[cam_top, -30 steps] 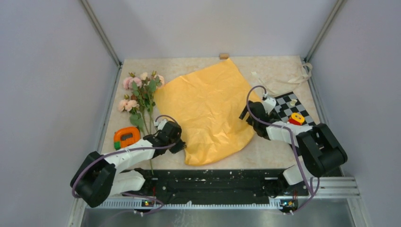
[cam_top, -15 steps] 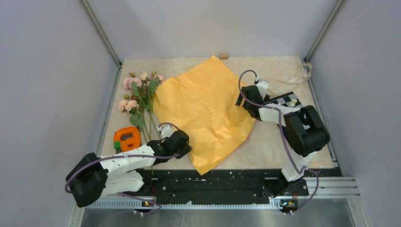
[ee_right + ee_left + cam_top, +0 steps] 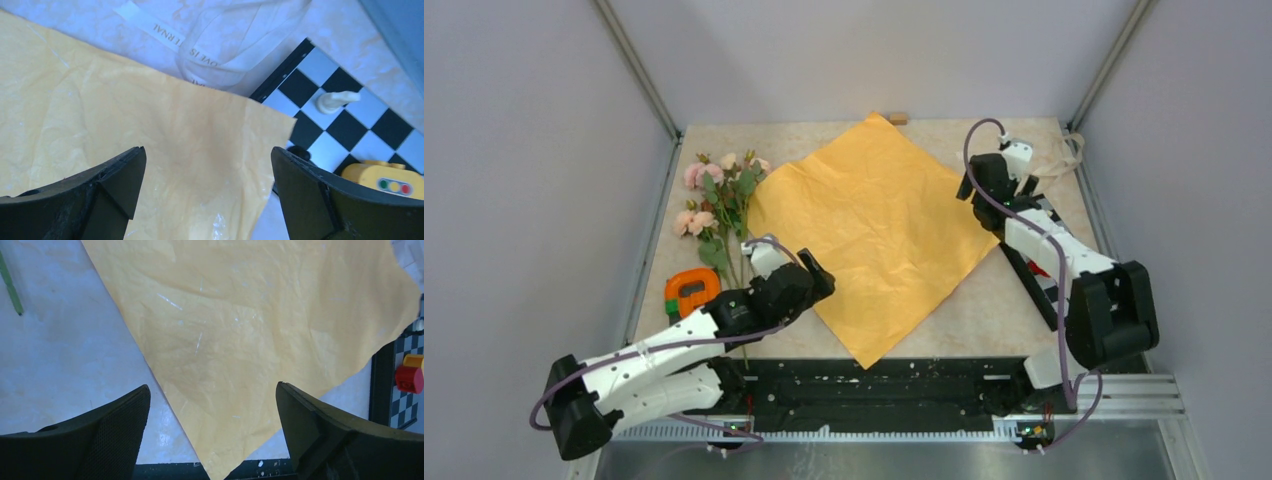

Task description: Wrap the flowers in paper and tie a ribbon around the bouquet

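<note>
So, both grippers are wide open and neither one has hold of anything. The left gripper (image 3: 212, 400) hangs over the near-left edge of the paper (image 3: 260, 325), jaws spread, with just paper and bare table (image 3: 60, 355) showing between them. The right gripper (image 3: 207, 160) is over on the paper's right corner, equally wide, nothing pinched.

The paper is spread out pretty flat in the middle of the table, turned like a diamond, a yellow-orange face up and a bit crinkly. Its near corner reaches the table's front edge, and its right corner comes up to the edge of a black-and-white checkerboard (image 3: 350, 115), which has a small white piece (image 3: 335, 101) and a yellow toy (image 3: 387, 180) on it.

The flowers (image 3: 719, 195) lie just left of the paper, blooms pointing away from the arms, not wrapped. The ribbon (image 3: 235, 55) sits loosely heaped at the far right, just past the paper's edge. An orange-and-green gadget (image 3: 692, 290) is beside the stems, near the left arm.
</note>
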`<action>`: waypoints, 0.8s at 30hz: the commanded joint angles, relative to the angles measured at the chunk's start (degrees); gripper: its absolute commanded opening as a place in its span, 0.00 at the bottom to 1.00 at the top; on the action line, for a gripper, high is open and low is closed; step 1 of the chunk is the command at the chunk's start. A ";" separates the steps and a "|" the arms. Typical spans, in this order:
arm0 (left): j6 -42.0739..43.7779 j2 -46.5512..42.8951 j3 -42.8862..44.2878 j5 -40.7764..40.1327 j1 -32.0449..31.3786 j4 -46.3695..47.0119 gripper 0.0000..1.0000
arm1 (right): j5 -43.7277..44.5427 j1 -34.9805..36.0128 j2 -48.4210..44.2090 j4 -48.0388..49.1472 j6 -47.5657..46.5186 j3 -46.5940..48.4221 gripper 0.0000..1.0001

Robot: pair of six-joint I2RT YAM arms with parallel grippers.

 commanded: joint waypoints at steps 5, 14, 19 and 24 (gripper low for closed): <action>13.45 -1.08 7.48 -12.61 6.71 -4.97 0.99 | -7.23 -0.61 -17.51 -4.22 -3.61 -3.68 0.99; 28.89 12.21 9.41 16.27 42.57 11.87 0.99 | -41.81 -0.64 -40.48 22.67 3.53 -30.85 0.98; 31.80 29.38 17.79 25.20 52.45 16.22 0.98 | -46.64 -0.67 -44.09 29.96 1.53 -35.79 0.98; 31.98 40.60 27.73 22.89 57.93 10.24 0.91 | -42.30 -0.62 -45.28 29.57 0.89 -37.22 0.99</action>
